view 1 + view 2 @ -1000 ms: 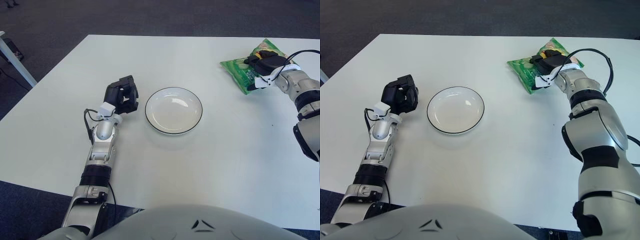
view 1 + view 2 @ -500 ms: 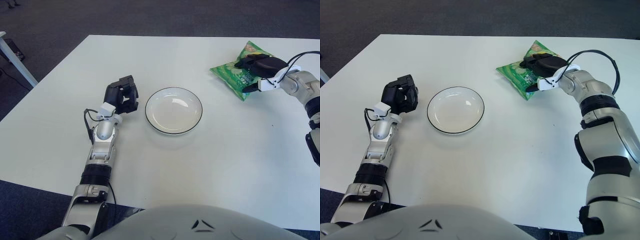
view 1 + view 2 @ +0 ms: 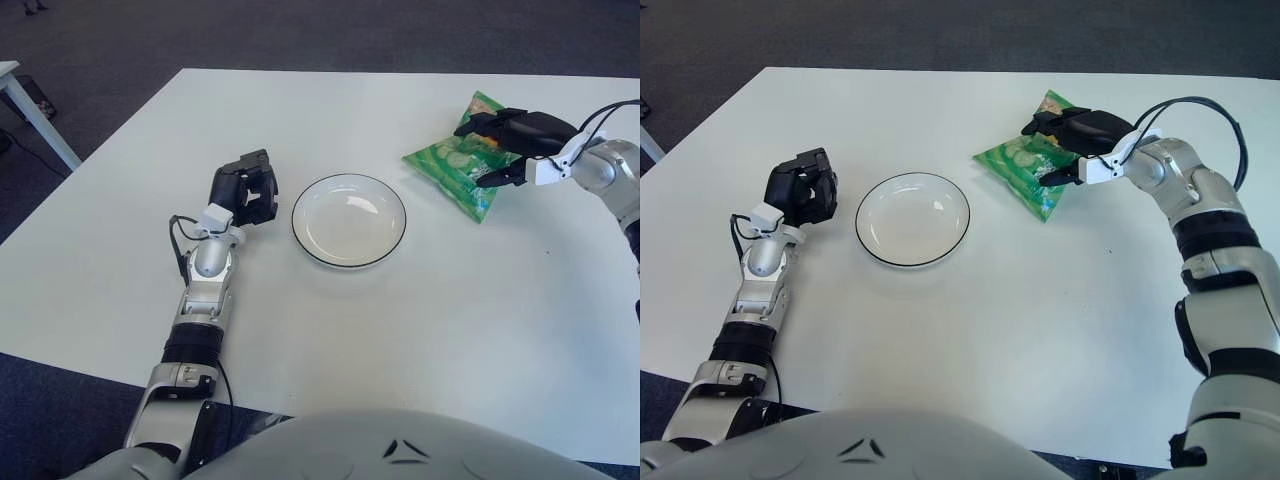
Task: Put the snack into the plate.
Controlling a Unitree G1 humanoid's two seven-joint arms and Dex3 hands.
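A green snack bag (image 3: 451, 168) is at my right hand (image 3: 505, 140), whose fingers are still open and starting to close around its far right edge; the bag lies on the table, to the right of the plate. The bag also shows in the right eye view (image 3: 1023, 172). A white plate with a dark rim (image 3: 312, 243) lies empty at the table's middle. My left hand (image 3: 245, 190) hovers over the table just left of the plate, its fingers curled and holding nothing.
The white table (image 3: 420, 330) carries only the plate and the bag. Its far edge and left edge border dark carpet. A grey table leg (image 3: 30, 110) stands at the far left.
My right hand has moved the snack bag leftward, from the table's far right toward the plate. The left hand and the plate have not moved.
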